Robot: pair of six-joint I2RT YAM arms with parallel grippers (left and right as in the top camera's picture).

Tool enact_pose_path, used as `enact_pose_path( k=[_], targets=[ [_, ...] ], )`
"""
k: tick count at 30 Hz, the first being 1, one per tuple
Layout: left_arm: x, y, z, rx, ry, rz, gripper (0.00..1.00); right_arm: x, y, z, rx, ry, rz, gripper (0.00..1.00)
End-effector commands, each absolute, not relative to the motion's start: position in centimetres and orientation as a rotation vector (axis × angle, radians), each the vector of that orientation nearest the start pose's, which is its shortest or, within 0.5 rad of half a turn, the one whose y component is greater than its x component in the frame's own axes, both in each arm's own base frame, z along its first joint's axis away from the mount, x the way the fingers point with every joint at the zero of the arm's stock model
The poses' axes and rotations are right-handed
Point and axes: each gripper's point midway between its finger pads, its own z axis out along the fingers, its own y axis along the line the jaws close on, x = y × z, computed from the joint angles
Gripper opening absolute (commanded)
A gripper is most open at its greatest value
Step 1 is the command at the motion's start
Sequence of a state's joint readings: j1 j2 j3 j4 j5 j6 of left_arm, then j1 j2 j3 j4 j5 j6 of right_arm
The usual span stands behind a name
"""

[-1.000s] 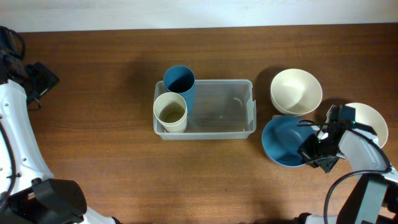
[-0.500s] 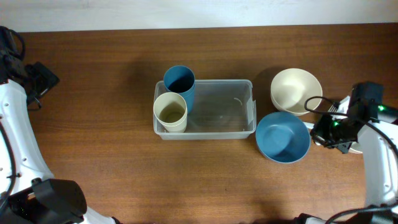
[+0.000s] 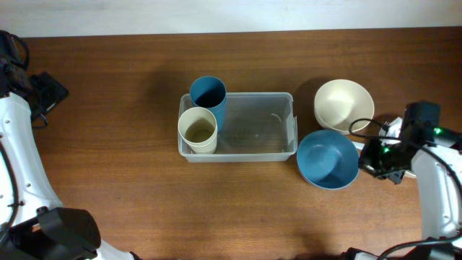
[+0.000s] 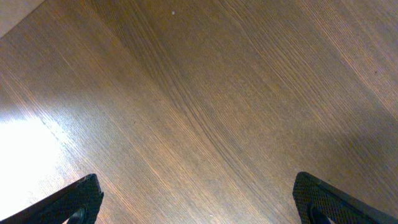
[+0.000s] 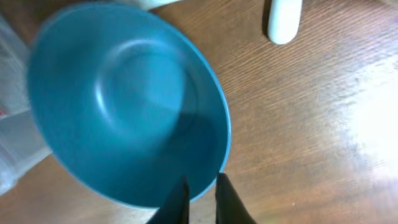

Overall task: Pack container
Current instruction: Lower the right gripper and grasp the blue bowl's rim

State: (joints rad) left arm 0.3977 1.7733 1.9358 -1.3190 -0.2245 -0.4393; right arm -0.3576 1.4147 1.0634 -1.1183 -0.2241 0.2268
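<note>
The clear container point(image 3: 253, 128) lies at the table's middle, with a blue cup point(image 3: 208, 94) and a cream cup point(image 3: 197, 131) standing in its left end. Its wall shows at the left edge of the right wrist view point(image 5: 11, 146). A blue bowl point(image 3: 328, 159) sits just right of the container. My right gripper point(image 3: 365, 162) is empty and just opening above that bowl's right rim; the right wrist view shows the fingers point(image 5: 201, 191) above the blue bowl's point(image 5: 124, 106) edge. My left gripper point(image 4: 199, 208) is open and empty over bare wood at the far left.
A cream bowl point(image 3: 343, 105) stands behind the blue bowl, right of the container. A second cream bowl point(image 3: 410, 172) is mostly hidden under my right arm. A white object point(image 5: 285, 22) lies on the wood beyond the blue bowl.
My right gripper has moved up and back from the blue bowl's rim. The bowl has shifted left toward the container. The left arm has not moved.
</note>
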Motion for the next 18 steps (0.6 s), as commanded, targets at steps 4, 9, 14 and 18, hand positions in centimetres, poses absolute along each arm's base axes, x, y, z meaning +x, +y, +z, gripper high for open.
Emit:
enact_pose_path(
  k=[4,9,14,18],
  targets=[
    [35.9,19.3,25.3,-1.175,2.428,0.289,1.0,23.9,-4.6,8.1,0.854,2.914,0.365,0.24],
    [35.8,19.3,25.3,-1.175,2.429,0.289,1.0,23.8,-4.5,7.0,0.85,2.908,0.363,0.24],
    [35.8,19.3,25.3,-1.175,2.429,0.289,1.0,23.7,-4.5,5.4,0.844,2.895,0.36,0.21],
    [35.9,19.3,25.3,-1.175,2.428,0.289,1.0,23.6,-4.5,4.1,0.838,2.884,0.357,0.19]
  ],
)
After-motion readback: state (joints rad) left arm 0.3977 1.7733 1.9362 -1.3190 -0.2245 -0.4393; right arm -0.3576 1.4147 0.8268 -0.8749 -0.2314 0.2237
